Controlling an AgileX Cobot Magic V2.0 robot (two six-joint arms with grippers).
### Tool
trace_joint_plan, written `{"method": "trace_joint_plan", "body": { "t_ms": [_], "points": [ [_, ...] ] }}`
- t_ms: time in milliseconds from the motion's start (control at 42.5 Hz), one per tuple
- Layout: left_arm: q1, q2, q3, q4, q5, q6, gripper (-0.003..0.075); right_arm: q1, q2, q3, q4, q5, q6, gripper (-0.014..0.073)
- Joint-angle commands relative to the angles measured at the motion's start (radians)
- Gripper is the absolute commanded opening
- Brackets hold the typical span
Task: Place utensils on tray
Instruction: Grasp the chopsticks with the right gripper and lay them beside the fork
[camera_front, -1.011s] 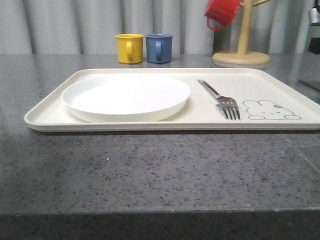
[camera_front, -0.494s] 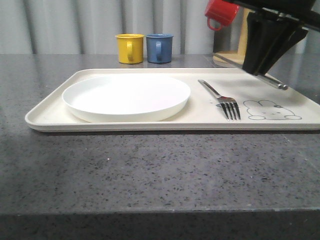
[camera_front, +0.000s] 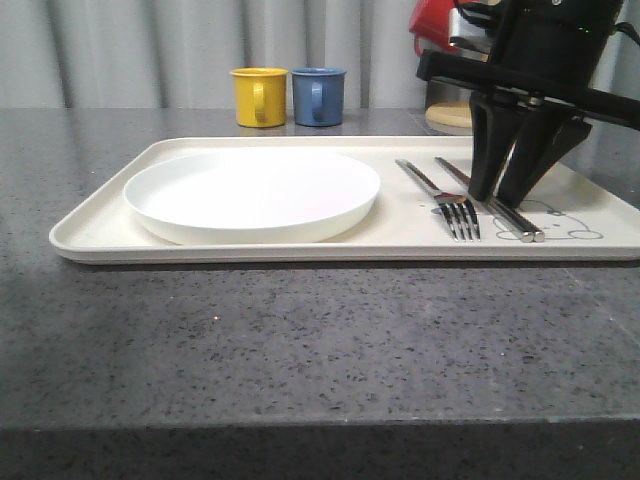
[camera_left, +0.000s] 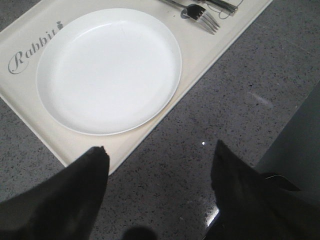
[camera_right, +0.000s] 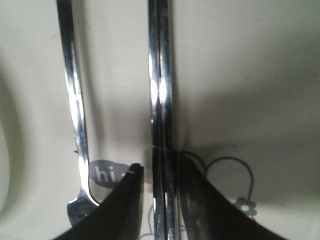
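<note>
Front: right gripper (camera_front: 512, 195) down on tray (camera_front: 100, 225), fingers astride chopsticks (camera_front: 515, 220) lying beside fork (camera_front: 455, 210); plate (camera_front: 250, 190) left.
Left wrist: left gripper (camera_left: 157, 165) spread wide over countertop (camera_left: 240, 100), holding nothing.
Right wrist: jaws flank chopsticks, contact unclear, probably slightly parted.

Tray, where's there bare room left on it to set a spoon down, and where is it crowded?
The tray has a bare strip between the white plate and the fork, plus bare margins along its far edge and left end. The right part is crowded: the chopsticks lie beside the fork over the rabbit drawing, with the right gripper straddling them.
</note>
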Motion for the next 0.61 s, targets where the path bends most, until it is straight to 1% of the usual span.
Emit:
{"method": "trace_joint_plan", "body": {
  "t_ms": [0, 71, 188, 259, 353, 447, 588],
  "points": [
    [-0.006, -0.012, -0.026, 0.001, -0.058, -0.009, 0.0442, -0.003, -0.046, -0.029, -0.003, -0.002, 0.004, 0.0368],
    [-0.006, -0.012, -0.026, 0.001, -0.058, -0.009, 0.0442, -0.003, -0.062, -0.029, -0.019, -0.007, -0.009, 0.0378],
    [-0.006, -0.012, -0.026, 0.001, -0.058, -0.009, 0.0442, -0.003, -0.124, -0.029, -0.062, -0.009, -0.101, 0.0377],
    [-0.006, -0.012, -0.026, 0.001, -0.058, -0.009, 0.0442, -0.005, -0.164, -0.029, -0.105, -0.008, -0.134, 0.0377],
    [-0.006, -0.012, -0.026, 0.001, -0.058, -0.009, 0.0442, -0.028, -0.213, -0.024, -0.189, -0.008, -0.139, 0.0377],
    [-0.006, -0.012, -0.026, 0.001, -0.058, -0.009, 0.0442, -0.076, -0.231, -0.014, -0.249, 0.002, -0.139, 0.0377],
    [-0.006, -0.012, -0.026, 0.001, -0.058, -0.009, 0.0442, -0.190, -0.226, -0.014, -0.261, 0.026, -0.175, 0.0376]
  ]
}}
